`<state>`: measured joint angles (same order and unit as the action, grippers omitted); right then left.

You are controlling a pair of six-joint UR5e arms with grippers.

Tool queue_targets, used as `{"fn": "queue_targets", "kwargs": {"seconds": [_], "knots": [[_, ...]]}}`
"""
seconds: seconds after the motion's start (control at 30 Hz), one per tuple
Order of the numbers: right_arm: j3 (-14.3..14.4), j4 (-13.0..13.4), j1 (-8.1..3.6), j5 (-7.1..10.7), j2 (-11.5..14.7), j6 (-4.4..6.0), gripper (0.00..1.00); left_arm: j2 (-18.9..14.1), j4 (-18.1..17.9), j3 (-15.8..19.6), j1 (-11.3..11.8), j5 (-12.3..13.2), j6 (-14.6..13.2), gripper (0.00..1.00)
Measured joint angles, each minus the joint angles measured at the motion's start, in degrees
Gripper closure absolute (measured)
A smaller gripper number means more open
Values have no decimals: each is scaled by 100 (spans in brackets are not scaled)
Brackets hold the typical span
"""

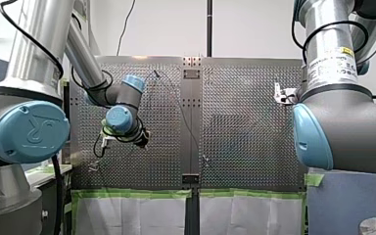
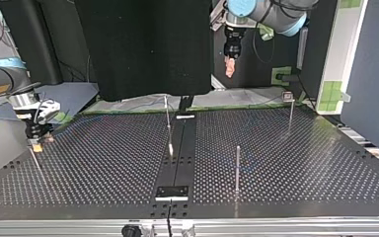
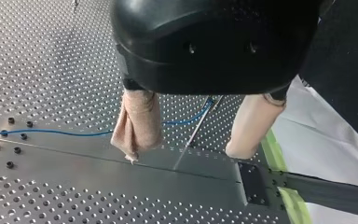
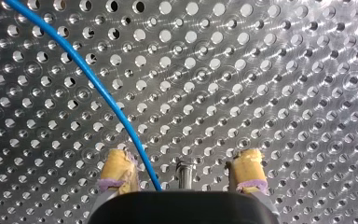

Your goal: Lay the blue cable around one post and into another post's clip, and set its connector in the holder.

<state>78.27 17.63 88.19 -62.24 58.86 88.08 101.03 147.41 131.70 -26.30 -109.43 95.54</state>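
My right gripper (image 4: 182, 170) is spread wide and sits low over the table (image 2: 301, 163), at the left edge in the top view. In its wrist view the yellow pads (image 4: 115, 169) stand well apart, with a small metal stub (image 4: 184, 169) between them. The blue cable (image 4: 98, 88) crosses the perforated surface and passes between the fingers, just beside one pad. I cannot tell whether it touches that pad, and nothing is clamped.

My left gripper (image 3: 184, 154) is wide open too, with nothing between its beige pads (image 3: 137, 122). The top view shows it hanging well above the table's far edge. Under it, in its wrist view, the cable lies flat on the table and meets a thin post (image 3: 196, 133) that shows between the fingers. That post rises just beside the smooth centre strip (image 3: 74, 163), near the edge lined with green tape (image 3: 272, 149).

In the top view a plain post (image 2: 237, 168) stands upright toward the near edge. A headed post (image 2: 290, 111) stands toward the far right corner.
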Motion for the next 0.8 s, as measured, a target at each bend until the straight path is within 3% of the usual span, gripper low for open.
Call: {"fn": "queue_targets", "kwargs": {"seconds": [0.3,0.8], "knots": [[0,-6,0,0,1,-1,0,1,-469,383,0,119,134,0],[0,-13,1,0,0,-5,0,-1,-1227,375,23,288,721,0]]}}
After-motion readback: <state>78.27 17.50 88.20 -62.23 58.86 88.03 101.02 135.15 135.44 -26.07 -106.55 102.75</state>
